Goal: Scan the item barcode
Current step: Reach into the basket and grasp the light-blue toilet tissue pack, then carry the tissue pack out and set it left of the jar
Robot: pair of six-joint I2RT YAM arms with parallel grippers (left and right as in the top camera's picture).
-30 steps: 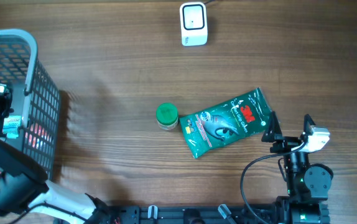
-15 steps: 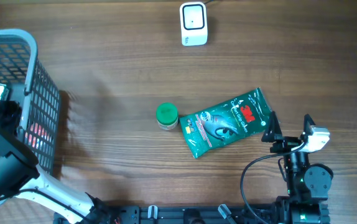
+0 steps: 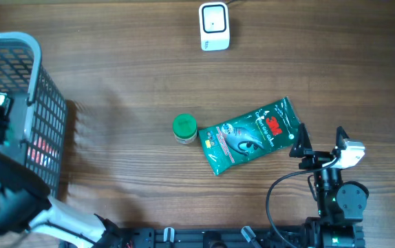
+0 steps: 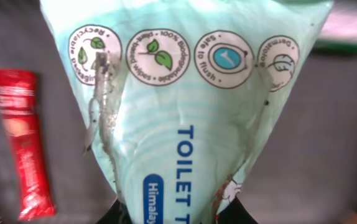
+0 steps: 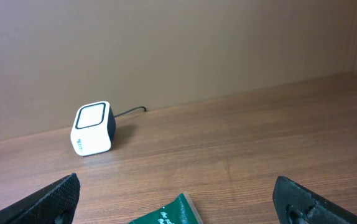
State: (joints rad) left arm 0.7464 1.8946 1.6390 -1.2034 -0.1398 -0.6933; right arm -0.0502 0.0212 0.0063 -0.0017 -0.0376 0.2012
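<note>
My left pincer (image 4: pixel 175 214) is down inside the basket (image 3: pixel 49 131) at the left edge of the desk (image 3: pixel 129 83). From the wrist view it looks closed across the middle of the toilet wipes pack (image 4: pixel 185 124), because the pale green film narrows and wrinkles where it runs in between the fingers. A red sachet (image 4: pixel 23 143) lies beside the pack on the basket floor. I judge the pack to be light and soft: a floppy film pouch of wipes that will sag and swing from a pinch across the middle, with a glossy skin that could creep out of a loose hold. Only the printed front shows, so I cannot tell where the barcode sits. The scanner (image 3: pixel 214 26) stands well apart, at the far edge of the desk. My right pincer (image 5: pixel 178 196) is spread wide and holds nothing, just beside the green pouch (image 3: pixel 249 136), with the green-lidded jar (image 3: pixel 184 128) on the pouch's other side.
</note>
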